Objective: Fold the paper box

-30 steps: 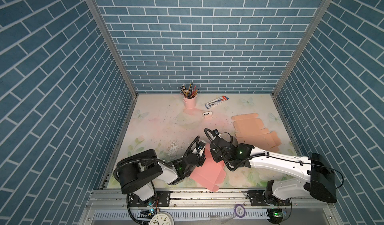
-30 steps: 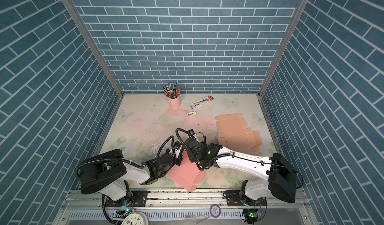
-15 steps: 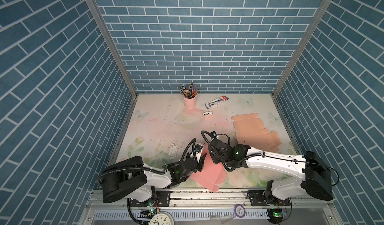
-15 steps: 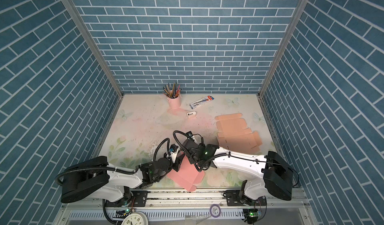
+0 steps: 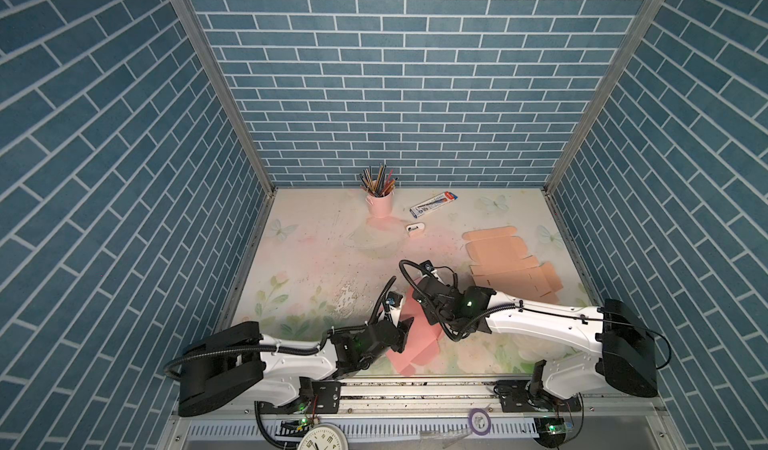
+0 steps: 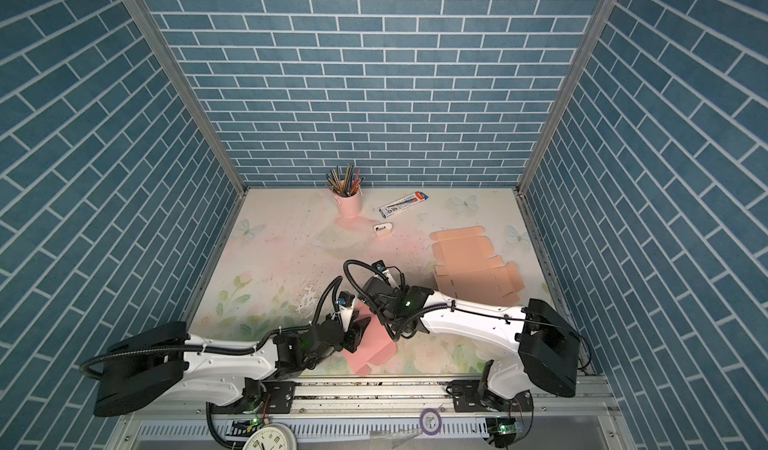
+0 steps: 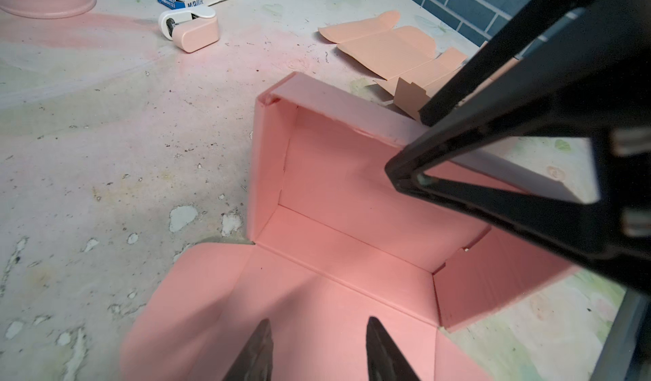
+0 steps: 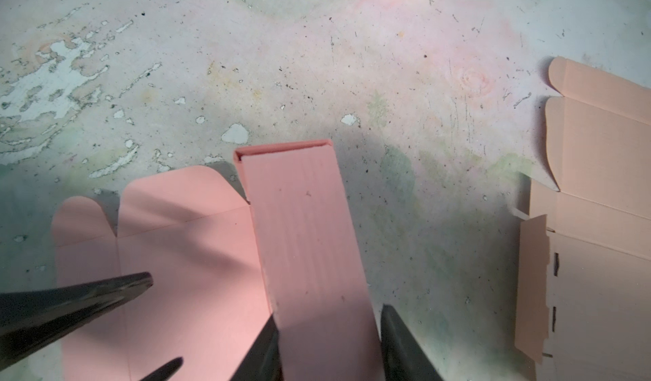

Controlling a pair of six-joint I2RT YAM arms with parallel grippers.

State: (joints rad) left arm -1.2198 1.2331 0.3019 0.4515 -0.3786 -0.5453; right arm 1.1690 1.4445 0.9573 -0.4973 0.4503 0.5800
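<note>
Since a second ago: the left arm has stretched out low along the near edge of the worktop [image 5: 324, 260] and its jaws have parted.

Left end effector [image 7: 318, 323]: open and empty. The paper box [image 7: 352, 192] sits just ahead of it, with the lid flap under its fingers.

Right end effector [image 8: 329, 314]: straddles the box's far wall, one finger inside and one outside. Cannot tell whether it is pinching yet.

Judgement: keep that wall upright and seat its doubled rim fully.

Box: pink corrugated card, four walls standing, round-tabbed lid lying flat.
</note>
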